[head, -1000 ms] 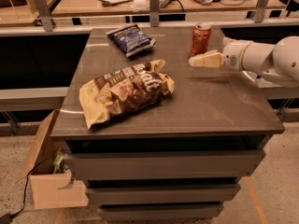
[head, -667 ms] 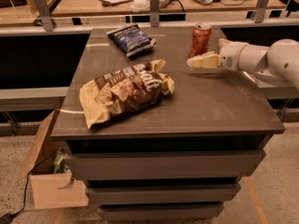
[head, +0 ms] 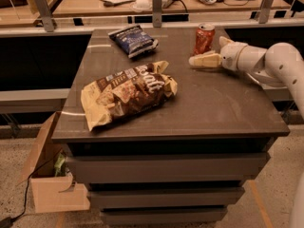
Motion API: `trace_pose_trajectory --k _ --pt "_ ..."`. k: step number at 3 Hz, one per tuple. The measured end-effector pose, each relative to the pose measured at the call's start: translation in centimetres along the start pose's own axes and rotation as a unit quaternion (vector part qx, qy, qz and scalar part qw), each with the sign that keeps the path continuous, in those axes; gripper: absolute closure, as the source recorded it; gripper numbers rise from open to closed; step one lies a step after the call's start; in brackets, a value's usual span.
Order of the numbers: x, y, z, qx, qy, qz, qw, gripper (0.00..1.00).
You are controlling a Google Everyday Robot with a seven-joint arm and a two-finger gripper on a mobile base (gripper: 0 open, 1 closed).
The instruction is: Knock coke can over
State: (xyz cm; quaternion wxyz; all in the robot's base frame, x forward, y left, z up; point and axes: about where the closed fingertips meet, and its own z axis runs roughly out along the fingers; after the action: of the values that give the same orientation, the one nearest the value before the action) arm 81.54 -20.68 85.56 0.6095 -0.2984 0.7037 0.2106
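Note:
The coke can, red-orange with a silver top, stands upright near the back right of the dark table. My gripper comes in from the right on a white arm. It lies low over the table just in front of the can's base, fingers pointing left and wide open, holding nothing. I cannot tell whether it touches the can.
A dark blue snack bag lies at the back middle of the table. A large brown and cream chip bag lies at the front left. A cardboard box stands on the floor to the left. A railing and desks are behind the table.
The gripper has edged slightly left and back, closer to the can's base. The can is still upright and the bags have not moved.

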Motion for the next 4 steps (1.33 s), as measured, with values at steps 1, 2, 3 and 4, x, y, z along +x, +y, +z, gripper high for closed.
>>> trace_pose_trajectory --k 1,2,3,4 --pt "1.4 -0.7 1.0 -0.004 -0.004 0.001 1.0000 0.33" --pt "1.8 -0.9 1.2 -0.007 -0.001 -0.002 1.0000 0.54" --pt "1.5 -1.0 1.1 -0.007 -0.001 -0.002 1.0000 0.79" --pt "0.3 -0.5 0.6 -0.017 -0.005 -0.018 0.9997 0.99"
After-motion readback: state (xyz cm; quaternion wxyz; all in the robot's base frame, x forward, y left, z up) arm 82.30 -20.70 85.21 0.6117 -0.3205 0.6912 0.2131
